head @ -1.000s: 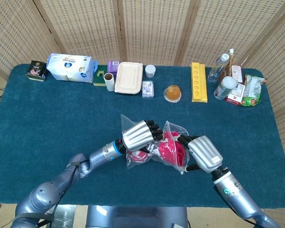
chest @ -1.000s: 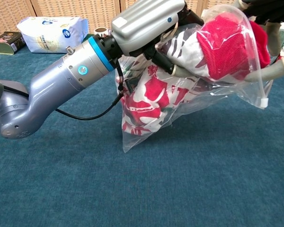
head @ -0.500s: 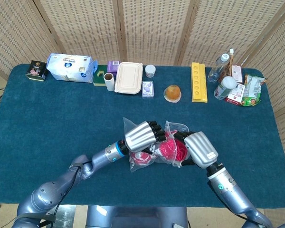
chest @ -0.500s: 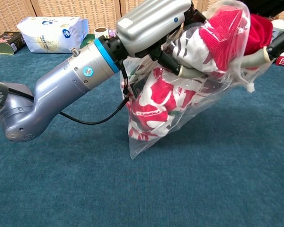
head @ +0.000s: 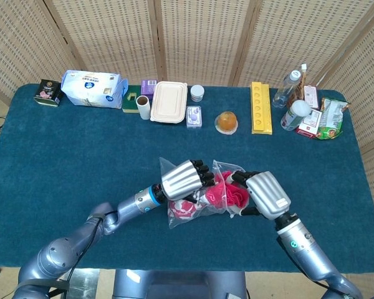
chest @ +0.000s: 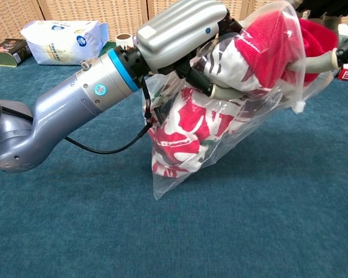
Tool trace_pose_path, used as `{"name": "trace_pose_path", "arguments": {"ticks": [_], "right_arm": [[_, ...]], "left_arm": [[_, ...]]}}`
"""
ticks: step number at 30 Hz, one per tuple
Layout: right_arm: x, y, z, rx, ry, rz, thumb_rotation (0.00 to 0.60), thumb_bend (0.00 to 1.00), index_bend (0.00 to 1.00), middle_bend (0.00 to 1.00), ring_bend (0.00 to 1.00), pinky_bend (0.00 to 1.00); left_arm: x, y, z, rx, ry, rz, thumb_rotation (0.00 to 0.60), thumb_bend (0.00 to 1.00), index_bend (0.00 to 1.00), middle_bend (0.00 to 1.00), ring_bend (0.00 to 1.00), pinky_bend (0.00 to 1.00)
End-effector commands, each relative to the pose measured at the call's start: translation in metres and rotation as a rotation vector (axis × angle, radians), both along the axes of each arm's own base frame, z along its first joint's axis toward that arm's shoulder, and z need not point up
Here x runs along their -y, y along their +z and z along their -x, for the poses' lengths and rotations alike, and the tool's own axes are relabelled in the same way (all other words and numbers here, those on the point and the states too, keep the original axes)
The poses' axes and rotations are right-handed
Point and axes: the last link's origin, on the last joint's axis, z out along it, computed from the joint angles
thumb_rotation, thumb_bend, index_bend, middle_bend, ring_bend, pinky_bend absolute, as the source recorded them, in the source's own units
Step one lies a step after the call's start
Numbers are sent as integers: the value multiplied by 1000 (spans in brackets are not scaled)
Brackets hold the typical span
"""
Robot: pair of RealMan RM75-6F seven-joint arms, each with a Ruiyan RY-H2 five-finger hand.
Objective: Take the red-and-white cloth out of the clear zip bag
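Left hand grips the clear zip bag (chest: pixel 220 130), right hand is at the cloth in its opening; no writing is legible.

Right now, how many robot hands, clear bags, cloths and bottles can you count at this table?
Hands: 2 (left hand, right hand)
Clear bag: 1
Cloth: 1, red and white, mostly inside the bag
Bottles: 2 (one upright, one beside it)
Total: 6

Left hand (head: pixel 186 179) holds the clear zip bag (head: pixel 202 198), right hand at the red-and-white cloth (head: pixel 223 193) inside
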Motion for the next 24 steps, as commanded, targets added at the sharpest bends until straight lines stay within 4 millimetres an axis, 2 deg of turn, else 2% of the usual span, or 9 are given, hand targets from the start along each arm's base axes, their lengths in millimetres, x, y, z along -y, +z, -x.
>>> {"name": "trace_pose_path", "arguments": {"ticks": [1,19,24], "right_arm": [[0,-1,0,-2,1,-3,543,321,440,411,564,584],[1,-12,-10,-24,24,-32,543,319,472,421,573,587],[2,-14,-12,-21,25,-22,600,318,570,461,601,601]], "left_arm": [[0,0,0,0,1,2,600,355,821,683,643,646],[3,-8,-11,8,7,16,600,356,822,683,643,645],[4,-9,-11,8,9,23,600,355,821,682,643,645]]}}
